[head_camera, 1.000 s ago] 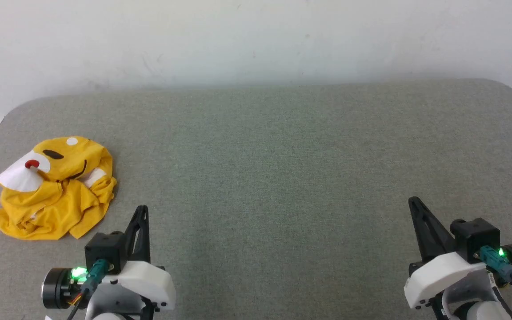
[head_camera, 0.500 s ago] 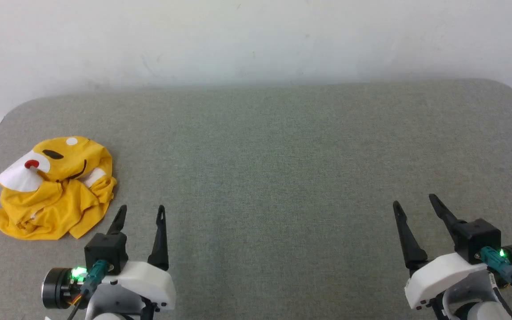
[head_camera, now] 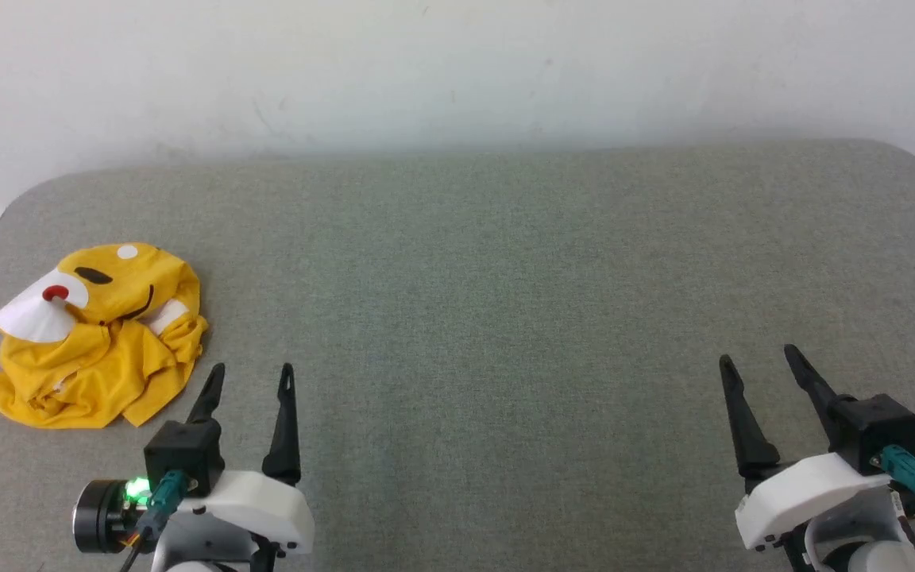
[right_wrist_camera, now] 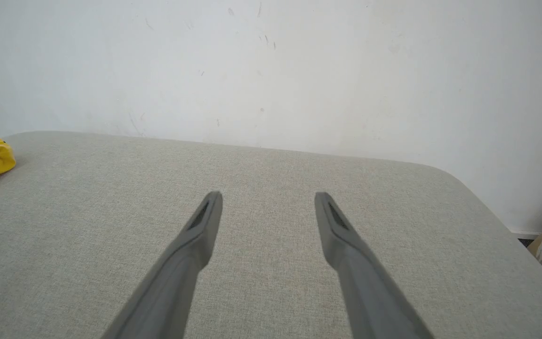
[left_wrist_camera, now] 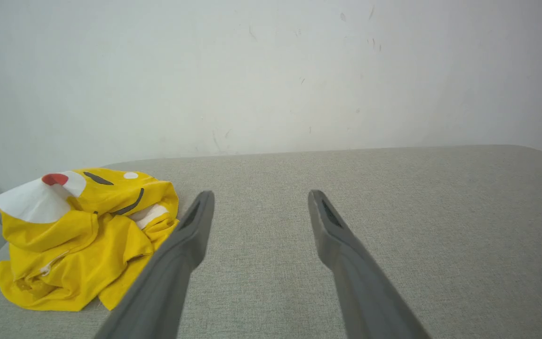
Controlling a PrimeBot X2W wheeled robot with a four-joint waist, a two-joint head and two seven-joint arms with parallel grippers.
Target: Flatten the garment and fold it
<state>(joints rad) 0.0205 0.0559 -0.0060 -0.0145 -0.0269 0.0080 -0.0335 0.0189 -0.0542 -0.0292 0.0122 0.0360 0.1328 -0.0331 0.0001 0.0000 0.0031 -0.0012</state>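
NEAR: left gripper [head_camera: 253, 368] and right gripper [head_camera: 756, 354] are held well above the grey table [head_camera: 505, 278], fingers spread wide and empty, likely readied for a grasp | FAR LEFT: the garment [head_camera: 100, 342] lies crumpled by the table's left edge, untouched | CHANGE: both grippers were pinched shut a second ago; the garment has not moved.

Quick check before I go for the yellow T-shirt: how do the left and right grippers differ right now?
The left gripper sits close beside the crumpled yellow T-shirt, not touching it; the right gripper is far across the grey table from it. The left wrist view has the shirt large and near; the right wrist view catches a sliver at its edge. Both are open and hold nothing.
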